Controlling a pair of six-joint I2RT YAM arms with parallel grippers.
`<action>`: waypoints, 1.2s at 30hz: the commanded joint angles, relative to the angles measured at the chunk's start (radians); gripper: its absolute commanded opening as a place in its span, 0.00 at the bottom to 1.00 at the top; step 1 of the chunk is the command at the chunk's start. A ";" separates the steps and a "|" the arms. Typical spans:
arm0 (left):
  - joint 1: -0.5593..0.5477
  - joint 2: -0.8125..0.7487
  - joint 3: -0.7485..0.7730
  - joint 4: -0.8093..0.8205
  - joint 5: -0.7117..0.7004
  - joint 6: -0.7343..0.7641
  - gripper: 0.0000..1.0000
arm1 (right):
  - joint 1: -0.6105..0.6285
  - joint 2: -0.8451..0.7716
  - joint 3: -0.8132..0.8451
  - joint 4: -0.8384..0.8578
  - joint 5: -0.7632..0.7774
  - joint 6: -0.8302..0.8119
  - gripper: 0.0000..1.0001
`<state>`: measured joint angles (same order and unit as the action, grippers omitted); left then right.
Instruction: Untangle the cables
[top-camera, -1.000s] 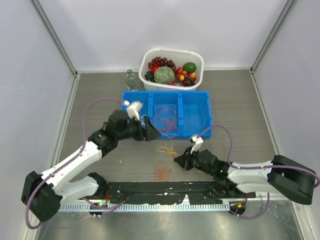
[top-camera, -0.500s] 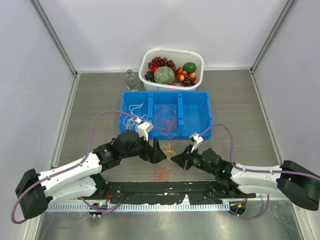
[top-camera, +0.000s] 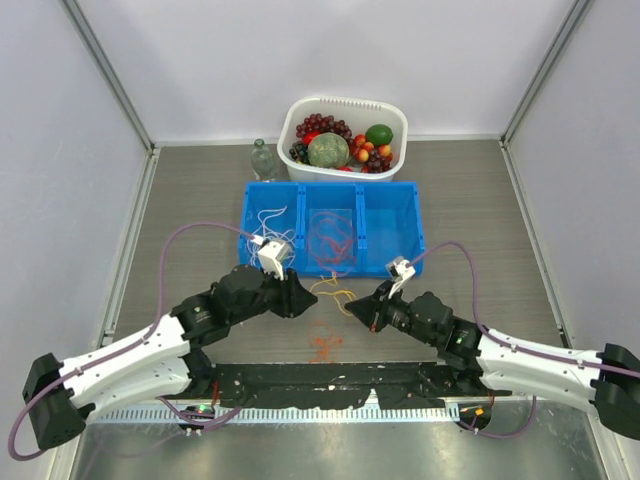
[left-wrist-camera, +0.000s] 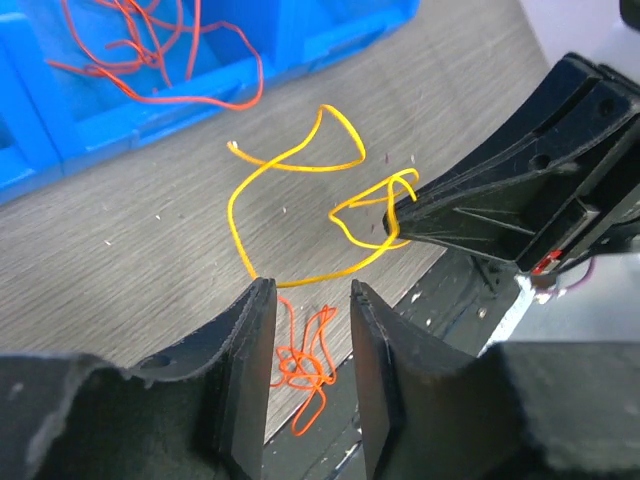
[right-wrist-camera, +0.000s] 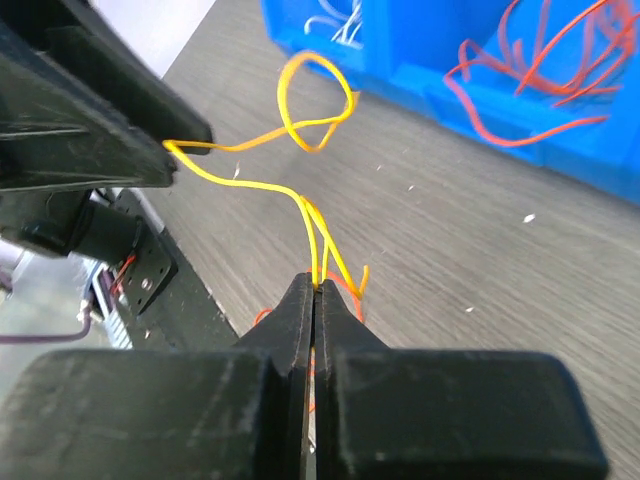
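My right gripper (right-wrist-camera: 315, 285) is shut on a yellow cable (right-wrist-camera: 260, 185) and holds it well above the table; it also shows in the top view (top-camera: 350, 308). The yellow cable (left-wrist-camera: 290, 165) loops across to my left gripper (left-wrist-camera: 308, 290), whose jaws stand apart; a bend of the cable touches the tip of one left finger. The left gripper (top-camera: 303, 298) faces the right one. A red cable (left-wrist-camera: 305, 365) lies curled on the table below them (top-camera: 322, 345). More red cables (top-camera: 330, 240) and white cables (top-camera: 268, 222) lie in the blue bin (top-camera: 400, 250).
A white basket (top-camera: 395, 115) of fruit stands behind the blue bin, with a clear bottle (top-camera: 263, 160) to its left. A black base plate (top-camera: 330, 378) runs along the near edge under the arms.
My left gripper has come back from the blue bin to the yellow cable. My right gripper has moved up a little with the yellow cable, now looped loosely across to the left gripper.
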<state>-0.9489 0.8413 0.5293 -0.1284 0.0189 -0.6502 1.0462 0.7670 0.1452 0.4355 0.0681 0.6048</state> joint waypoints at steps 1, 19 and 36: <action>-0.002 -0.093 0.005 -0.052 -0.148 -0.025 0.48 | 0.005 -0.089 0.114 -0.194 0.250 -0.004 0.01; -0.002 -0.162 -0.103 -0.020 0.019 -0.206 0.84 | -0.437 0.346 0.608 -0.596 0.405 -0.125 0.38; -0.004 0.128 -0.084 0.076 0.105 -0.206 0.66 | -0.279 0.078 0.203 -0.273 -0.251 -0.094 0.54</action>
<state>-0.9489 0.8944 0.4232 -0.1452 0.0784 -0.8600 0.7418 0.8536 0.4328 -0.0246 0.1135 0.4698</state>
